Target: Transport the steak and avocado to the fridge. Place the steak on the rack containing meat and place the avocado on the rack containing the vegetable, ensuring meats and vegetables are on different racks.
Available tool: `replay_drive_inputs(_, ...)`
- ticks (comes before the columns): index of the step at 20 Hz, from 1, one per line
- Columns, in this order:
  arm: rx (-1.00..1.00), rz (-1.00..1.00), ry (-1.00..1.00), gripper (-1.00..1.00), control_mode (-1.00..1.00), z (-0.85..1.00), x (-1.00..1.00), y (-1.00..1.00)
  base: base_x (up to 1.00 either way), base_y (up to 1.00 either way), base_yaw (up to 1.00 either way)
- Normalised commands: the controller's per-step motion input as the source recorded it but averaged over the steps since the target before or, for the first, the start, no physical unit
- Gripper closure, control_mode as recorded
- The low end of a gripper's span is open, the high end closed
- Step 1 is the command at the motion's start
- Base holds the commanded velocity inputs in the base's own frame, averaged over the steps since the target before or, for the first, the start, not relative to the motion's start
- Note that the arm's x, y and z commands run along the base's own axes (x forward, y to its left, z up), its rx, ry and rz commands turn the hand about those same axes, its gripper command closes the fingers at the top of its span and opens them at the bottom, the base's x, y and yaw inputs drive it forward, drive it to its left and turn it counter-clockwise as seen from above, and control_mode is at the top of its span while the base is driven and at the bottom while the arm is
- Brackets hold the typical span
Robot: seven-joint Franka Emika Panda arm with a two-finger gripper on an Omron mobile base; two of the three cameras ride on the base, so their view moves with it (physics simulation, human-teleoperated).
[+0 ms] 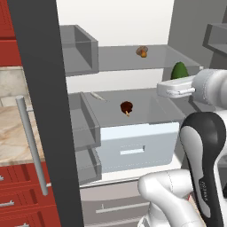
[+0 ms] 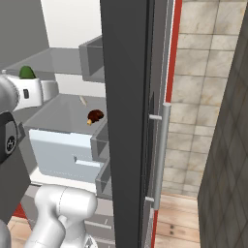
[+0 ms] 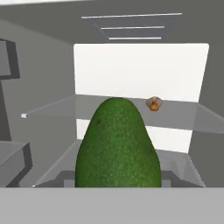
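Avocado (image 3: 117, 144) sits pinched in the pincer, held in front of the open fridge (image 1: 40, 88) at about the height of the higher glass shelf (image 1: 128, 60). Below and ahead, the steak (image 1: 126, 107) already lies on the shelf topping the white drawer (image 1: 137, 148). Farther back, a small orange-brown lump (image 3: 153, 104) rests on the higher shelf. For a clean placement, I would carry the fruit over that shelf's front edge, lower it until it touches beside the lump, then let go.
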Motion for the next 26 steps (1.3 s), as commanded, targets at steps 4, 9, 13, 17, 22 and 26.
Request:
replay_drive_inputs(4,0.00,0.00,0.00,1.00,-1.00,0.01,0.62,0.00,0.00,0.00,0.00)
replay_drive_inputs(9,0.00,0.00,0.04,1.00,-1.00,0.00,0.85,0.00,0.00,0.00,0.00)
replay_drive_inputs(13,0.00,0.00,0.01,1.00,-1.00,0.00,0.78,0.00,0.00,0.00,0.00)
replay_drive_inputs(17,0.00,0.00,0.03,1.00,-1.00,0.00,0.71,0.00,0.00,0.00,0.00)
replay_drive_inputs(22,-0.01,-0.02,0.01,1.00,-1.00,0.00,0.69,0.06,0.00,0.00,0.00)
replay_drive_inputs(26,-0.03,-0.04,0.00,1.00,-1.00,0.00,0.72,0.16,0.00,0.00,0.00)
